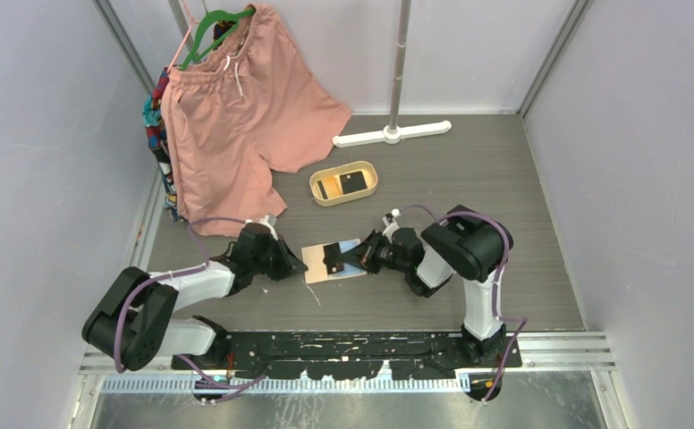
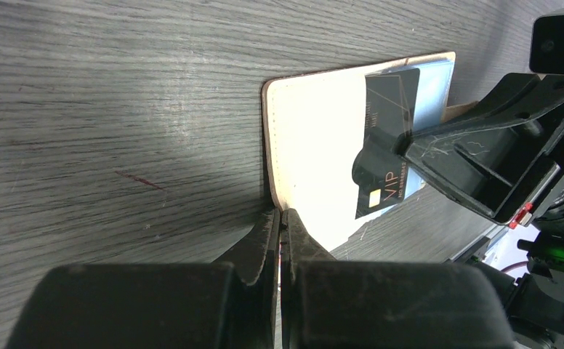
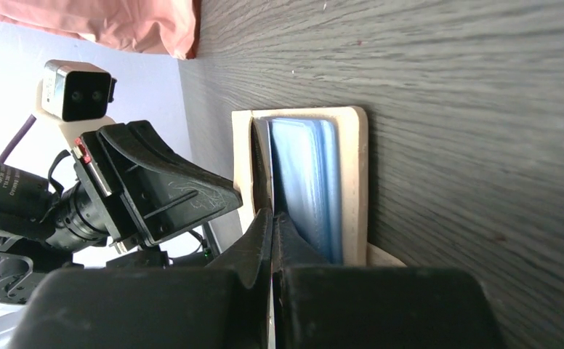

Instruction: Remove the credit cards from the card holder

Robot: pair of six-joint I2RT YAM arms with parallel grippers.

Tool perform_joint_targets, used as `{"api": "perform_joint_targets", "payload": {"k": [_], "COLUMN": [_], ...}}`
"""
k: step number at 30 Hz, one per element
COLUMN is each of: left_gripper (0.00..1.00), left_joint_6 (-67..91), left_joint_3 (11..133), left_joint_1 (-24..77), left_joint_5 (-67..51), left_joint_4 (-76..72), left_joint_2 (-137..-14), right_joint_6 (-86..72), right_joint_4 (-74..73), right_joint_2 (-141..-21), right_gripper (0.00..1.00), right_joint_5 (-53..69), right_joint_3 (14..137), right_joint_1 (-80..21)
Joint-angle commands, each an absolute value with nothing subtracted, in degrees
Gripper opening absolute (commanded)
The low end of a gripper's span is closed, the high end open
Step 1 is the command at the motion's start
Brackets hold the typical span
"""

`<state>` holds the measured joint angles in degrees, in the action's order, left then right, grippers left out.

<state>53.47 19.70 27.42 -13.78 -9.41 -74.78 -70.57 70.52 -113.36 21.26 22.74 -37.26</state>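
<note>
Left fingers (image 2: 264, 236), closed, are pinning holder (image 2: 315, 145) to tabletop (image 2: 119, 109) as anchor; right fingers (image 3: 261, 233) are pinching black card (image 2: 392, 98) for withdrawal.

The card holder (image 1: 317, 269), a beige folding wallet with a pale blue inside, lies open and flat on the surface. A black card (image 2: 392, 102) with gold "VIP" lettering overlaps its blue pocket (image 2: 435, 80), lying within the wallet's edges. Another black card and an orange one with a dark stripe (image 1: 354, 183) lie in a tan tray (image 1: 342, 201) farther back.
</note>
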Motion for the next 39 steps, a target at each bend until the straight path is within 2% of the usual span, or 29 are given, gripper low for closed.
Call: {"api": "perform_joint_targets", "payload": {"k": [1,5,8,13,15,19,20,28,39], "left_gripper": [0.0,0.0,0.0,0.0,0.0,0.0,0.0,0.0,0.0], "left_joint_6": [50.2,50.3,50.3,50.3,50.3,50.3,50.3,50.4,50.3], "left_joint_3": [16.9,16.8,16.8,16.9,16.9,16.6,16.4,15.9,15.2], "left_joint_1": [27.5,27.5,27.5,27.5,27.5,27.5,27.5,27.5,27.5], "left_joint_5": [-8.4,-8.3,-8.3,-8.4,-8.6,-8.7,-8.7,-8.9,-8.4], "left_joint_4": [2.8,2.8,2.7,2.0,1.7,1.4,1.5,0.5,1.5], "left_joint_2": [-77.5,-77.3,-77.4,-77.9,-78.0,-77.7,-76.9,-76.5,-73.3], "right_joint_6": [-67.6,-65.6,-62.4,-49.2,-44.3,-38.3,-36.3,-33.7,-35.7], "right_joint_4": [67.1,62.3,53.5,25.7,16.6,5.7,1.9,-9.0,-3.1], "right_joint_2": [-111.0,-106.1,-99.9,-86.4,-84.6,-88.5,-91.8,-103.4,-109.4], "right_gripper": [0.01,0.01,0.01,0.01,0.01,0.01,0.01,0.01,0.01], "right_joint_5": [21.7,24.3,26.6,28.0,29.2,37.7,40.2,37.6,30.0], "right_joint_3": [21.0,20.2,21.4,31.7,37.8,50.5,57.3,76.4,79.9], "right_joint_1": [-35.0,-32.2,-29.8,-28.6,-27.6,-24.2,-22.2,-20.2,-18.9]}}
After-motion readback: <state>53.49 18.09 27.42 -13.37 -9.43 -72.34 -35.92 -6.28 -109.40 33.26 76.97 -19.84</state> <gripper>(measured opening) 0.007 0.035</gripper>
